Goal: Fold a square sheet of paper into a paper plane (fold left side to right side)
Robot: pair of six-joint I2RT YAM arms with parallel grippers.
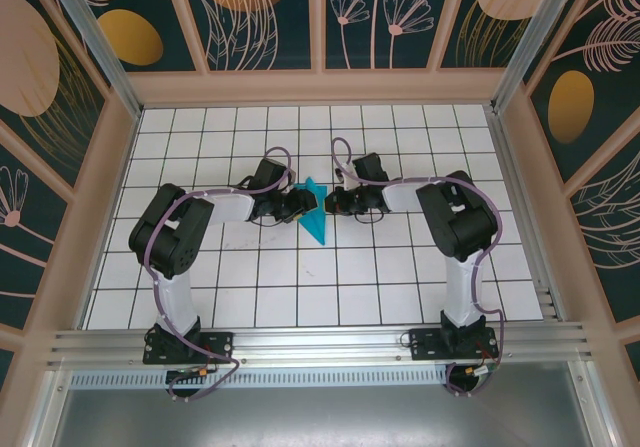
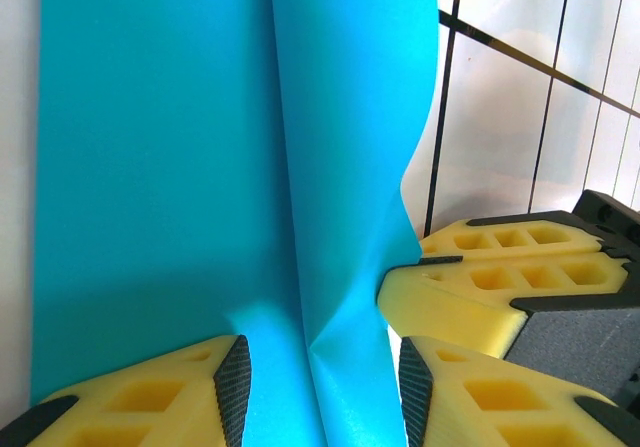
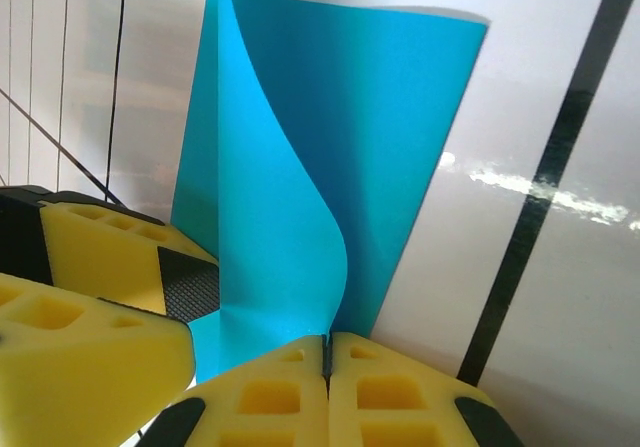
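The teal square sheet of paper [image 1: 318, 212] lies mid-table between both grippers, seen from above as a narrow shape tapering toward me. My left gripper [image 1: 300, 205] is open. Its two black-padded fingers straddle a raised crease of the sheet [image 2: 170, 167] without pinching it, the gripper [image 2: 322, 382] centred on that ridge. My right gripper [image 1: 335, 202] is shut on the edge of a flap. In the right wrist view that flap of the sheet [image 3: 290, 167] curls upright from the closed gripper [image 3: 327, 352]. The right fingers [image 2: 500, 277] meet the sheet's right edge.
The white grid-tiled table [image 1: 400, 267] stretches around the paper, walled by a wooden frame [image 1: 320, 87] at the back and sides. Both arms reach inward from their bases on the near aluminium rail [image 1: 320, 342]. The left fingers [image 3: 100, 257] sit close beside the right gripper.
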